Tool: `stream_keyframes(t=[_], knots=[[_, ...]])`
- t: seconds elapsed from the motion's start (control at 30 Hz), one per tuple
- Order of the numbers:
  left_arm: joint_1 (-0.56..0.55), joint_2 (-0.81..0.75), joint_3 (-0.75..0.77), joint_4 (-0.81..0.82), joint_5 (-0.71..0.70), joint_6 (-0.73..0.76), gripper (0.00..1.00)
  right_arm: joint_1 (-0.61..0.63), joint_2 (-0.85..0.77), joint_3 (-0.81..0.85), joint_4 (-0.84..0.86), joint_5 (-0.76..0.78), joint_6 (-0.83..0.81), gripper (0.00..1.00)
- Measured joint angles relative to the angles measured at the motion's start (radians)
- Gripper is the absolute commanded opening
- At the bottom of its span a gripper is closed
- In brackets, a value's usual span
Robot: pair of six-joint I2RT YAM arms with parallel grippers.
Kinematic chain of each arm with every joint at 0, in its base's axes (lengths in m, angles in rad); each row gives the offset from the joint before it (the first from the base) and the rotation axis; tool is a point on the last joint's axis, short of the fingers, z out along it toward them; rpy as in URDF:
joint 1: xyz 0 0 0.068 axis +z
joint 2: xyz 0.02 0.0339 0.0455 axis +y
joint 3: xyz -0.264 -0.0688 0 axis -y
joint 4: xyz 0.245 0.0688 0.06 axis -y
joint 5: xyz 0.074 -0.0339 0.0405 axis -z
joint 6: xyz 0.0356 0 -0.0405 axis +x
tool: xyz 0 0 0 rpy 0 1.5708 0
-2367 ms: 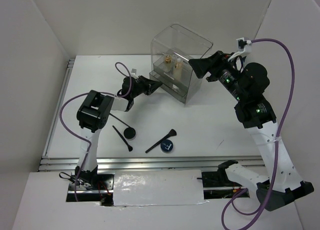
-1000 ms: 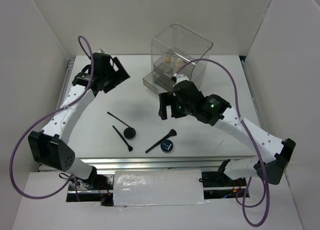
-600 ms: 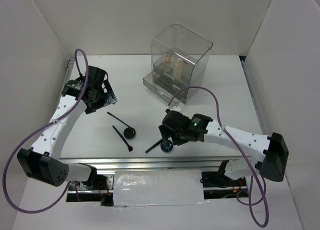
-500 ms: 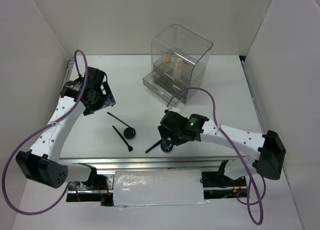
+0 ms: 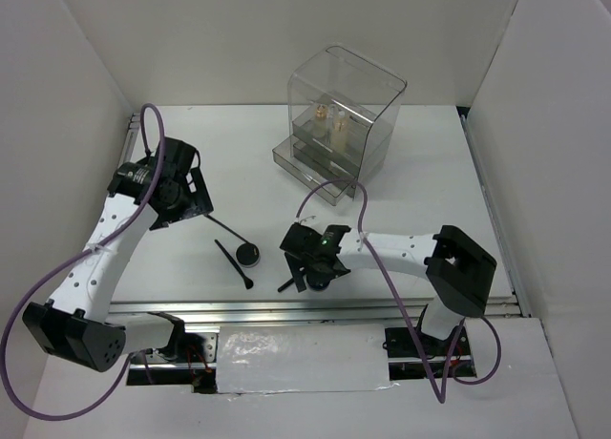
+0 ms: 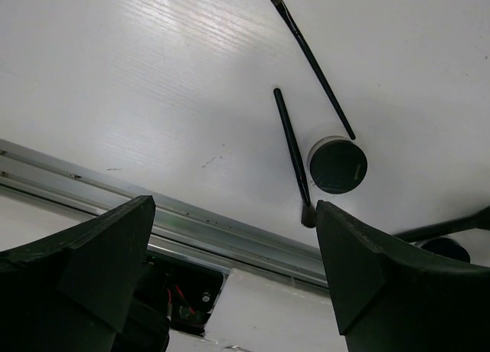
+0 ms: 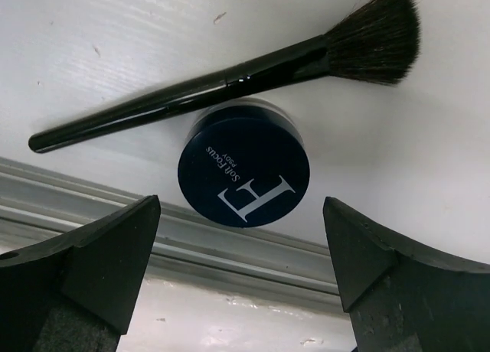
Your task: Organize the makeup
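Observation:
The makeup lies near the table's front. A dark blue jar (image 7: 243, 172) with a white letter on its lid sits against a fluffy black brush (image 7: 230, 80). My right gripper (image 7: 241, 268) (image 5: 307, 269) hangs open right above that jar, one finger on each side. Further left lie two thin black brushes (image 5: 229, 229) (image 5: 234, 264) and a black jar (image 5: 248, 256). They also appear in the left wrist view: brushes (image 6: 312, 61) (image 6: 291, 149) and jar (image 6: 337, 164). My left gripper (image 5: 177, 196) (image 6: 237, 268) is open and empty, left of them. Two gold-trimmed items (image 5: 334, 122) stand inside the box.
The clear acrylic box (image 5: 368, 86) stands at the back centre with a lower drawer (image 5: 310, 164) pulled out toward me. A metal rail (image 5: 286, 310) runs along the table's near edge, just below the jars. White walls close in on both sides.
The right arm swung from the box down to the front and now hovers over the blue jar. The left arm left the drawer and came up at the left, near the thin brushes.

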Motion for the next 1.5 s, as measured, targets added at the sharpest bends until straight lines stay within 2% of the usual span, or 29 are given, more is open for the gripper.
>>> stream_keyframes(t=[0.23, 0.33, 0.37, 0.43, 0.57, 0.67, 0.87, 1.0, 1.1, 1.27, 1.5], knots=[[0.000, -0.018, -0.021, 0.002, 0.011, 0.035, 0.99, 0.002, 0.015, -0.031, 0.069, 0.040, 0.007, 0.91], [0.000, -0.018, -0.021, 0.008, 0.017, 0.044, 1.00, 0.002, 0.047, -0.033, 0.093, 0.046, 0.006, 0.81], [0.000, -0.018, -0.021, 0.010, 0.019, 0.047, 0.99, 0.002, 0.060, -0.033, 0.102, 0.047, 0.006, 0.71], [0.000, -0.017, -0.021, 0.012, 0.024, 0.055, 1.00, 0.002, 0.070, -0.033, 0.111, 0.054, 0.005, 0.58], [0.000, -0.014, -0.021, 0.017, 0.035, 0.067, 0.99, 0.002, 0.069, -0.033, 0.131, 0.069, 0.006, 0.43], [0.000, -0.013, -0.021, 0.024, 0.041, 0.069, 0.99, 0.002, 0.061, -0.032, 0.128, 0.074, 0.005, 0.39], [0.000, -0.013, -0.042, 0.051, 0.053, 0.071, 0.99, 0.002, -0.044, 0.057, 0.035, 0.082, 0.003, 0.39], [0.000, -0.013, -0.079, 0.068, 0.072, 0.080, 0.99, -0.010, -0.108, 0.214, -0.005, 0.106, -0.029, 0.39], [0.000, -0.013, -0.092, 0.082, 0.105, 0.097, 0.99, -0.063, -0.103, 0.326, 0.003, 0.116, -0.094, 0.39], [-0.027, -0.011, -0.091, 0.119, 0.157, 0.137, 0.99, -0.239, 0.021, 0.506, 0.013, 0.124, -0.228, 0.39], [-0.158, 0.061, -0.082, 0.138, 0.169, 0.183, 0.99, -0.403, 0.282, 0.732, 0.000, 0.117, -0.332, 0.40]])
